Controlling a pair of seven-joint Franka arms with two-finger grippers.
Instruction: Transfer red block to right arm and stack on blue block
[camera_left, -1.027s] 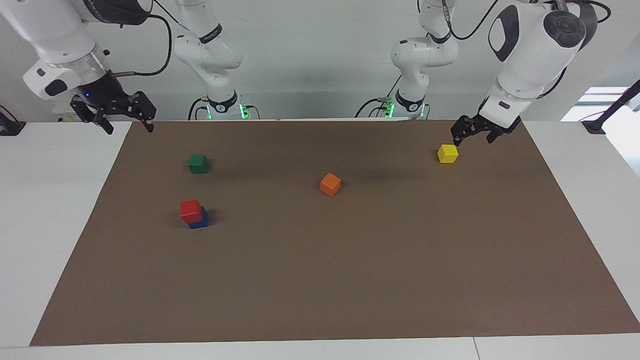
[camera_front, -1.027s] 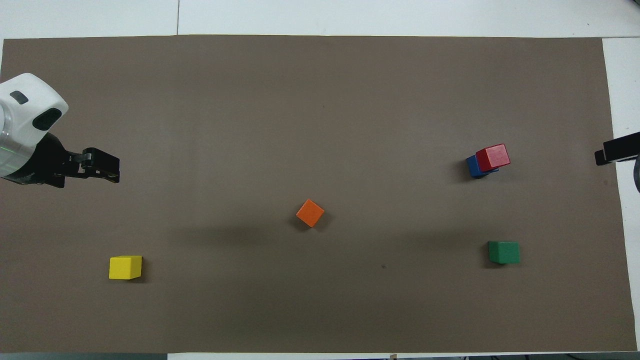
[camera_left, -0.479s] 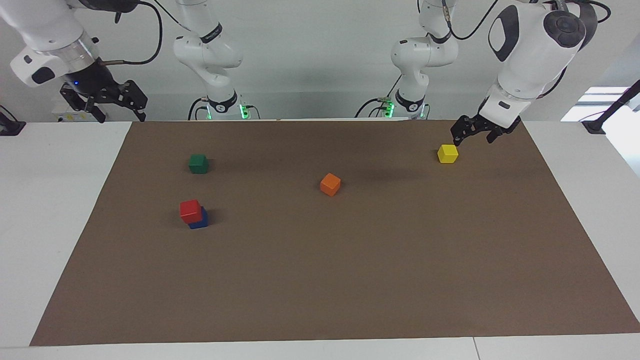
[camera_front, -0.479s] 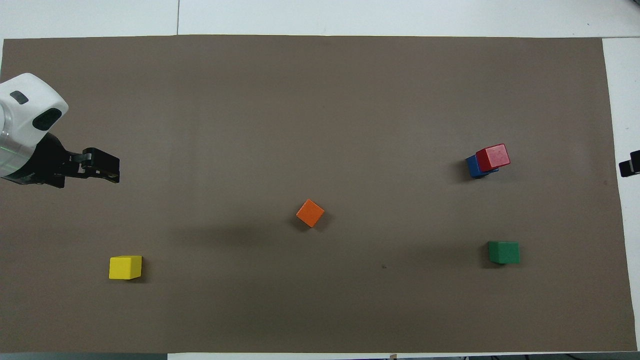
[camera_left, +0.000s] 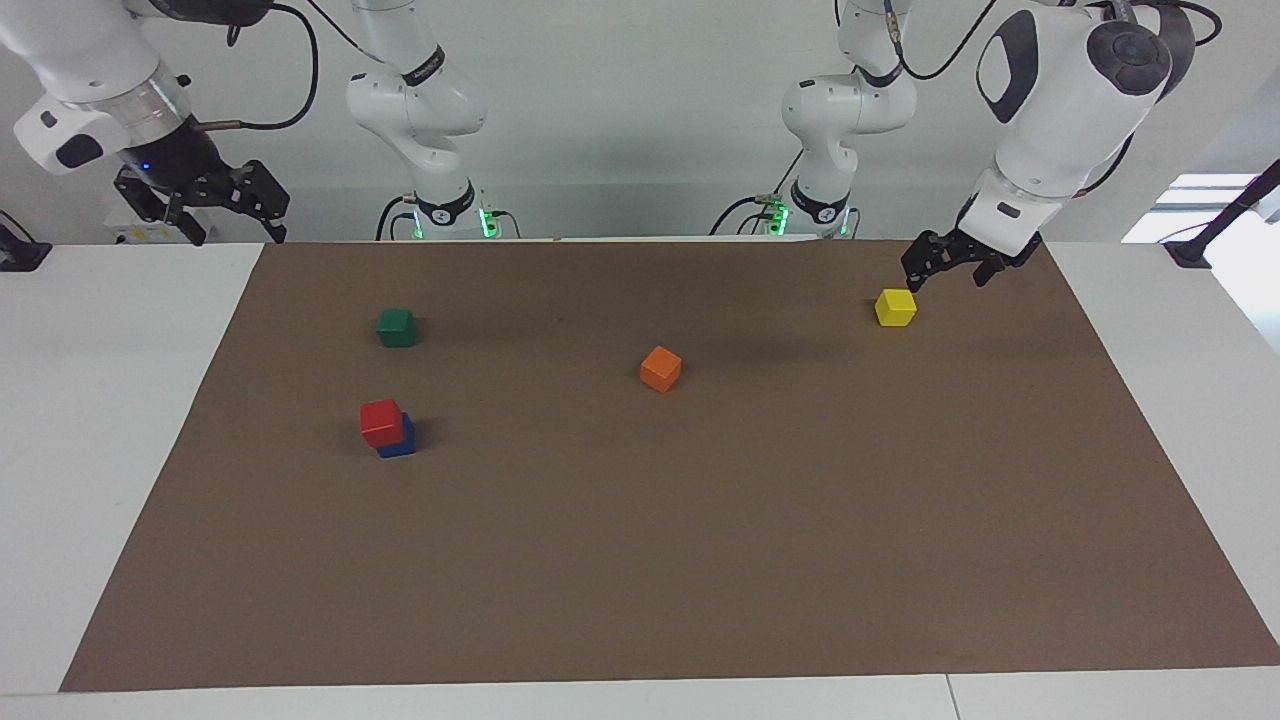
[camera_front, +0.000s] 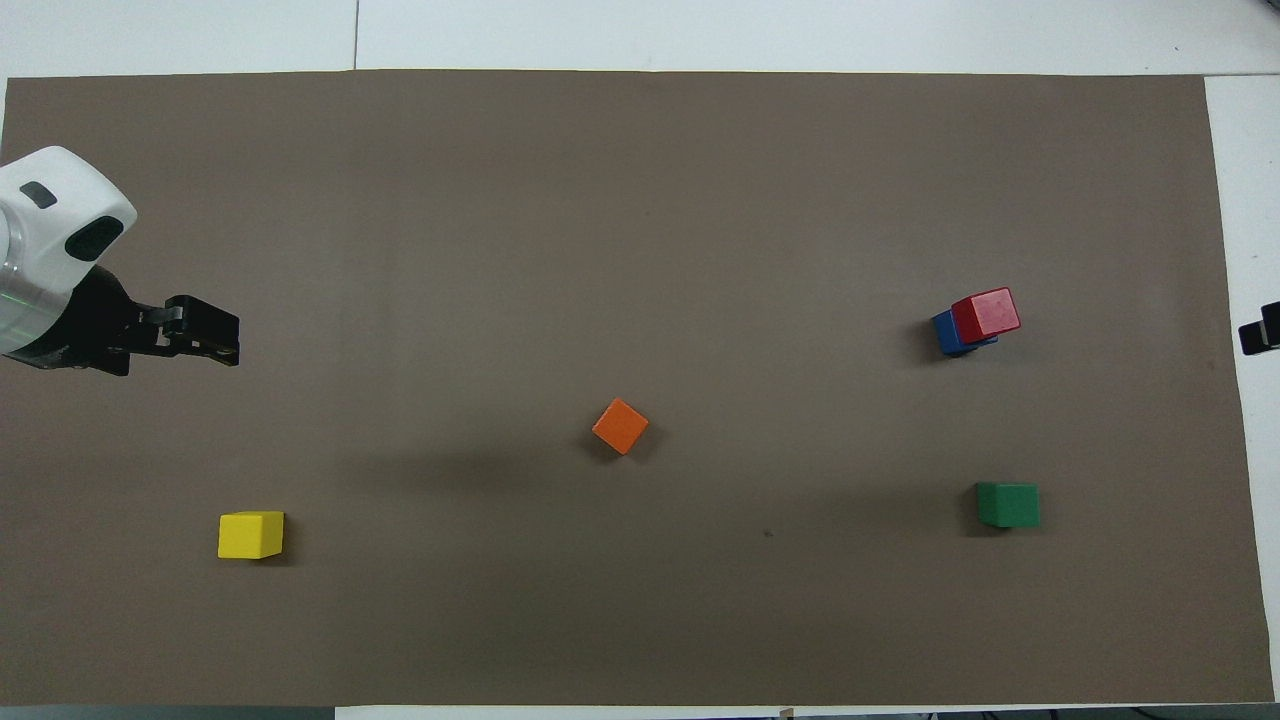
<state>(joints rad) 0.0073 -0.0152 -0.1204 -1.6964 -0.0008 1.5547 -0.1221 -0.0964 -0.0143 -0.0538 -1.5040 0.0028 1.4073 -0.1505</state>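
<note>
The red block (camera_left: 381, 421) (camera_front: 986, 313) rests on top of the blue block (camera_left: 402, 443) (camera_front: 946, 335), slightly offset, toward the right arm's end of the brown mat. My right gripper (camera_left: 235, 232) hangs open and empty in the air over the white table beside the mat's short edge, well clear of the stack. In the overhead view only the tip of the right gripper (camera_front: 1260, 330) shows at the edge. My left gripper (camera_left: 945, 278) (camera_front: 212, 340) is raised, open and empty, over the mat at the left arm's end, well away from the yellow block.
A green block (camera_left: 397, 327) (camera_front: 1007, 504) sits nearer to the robots than the stack. An orange block (camera_left: 660, 369) (camera_front: 620, 427) lies mid-mat, and a yellow block (camera_left: 895, 307) (camera_front: 250, 535) at the left arm's end. The brown mat (camera_left: 700, 550) covers most of the table.
My right gripper has risen and drawn back from the mat's short edge toward the table's edge, nearly leaving the overhead view. The left arm and all blocks have stayed put.
</note>
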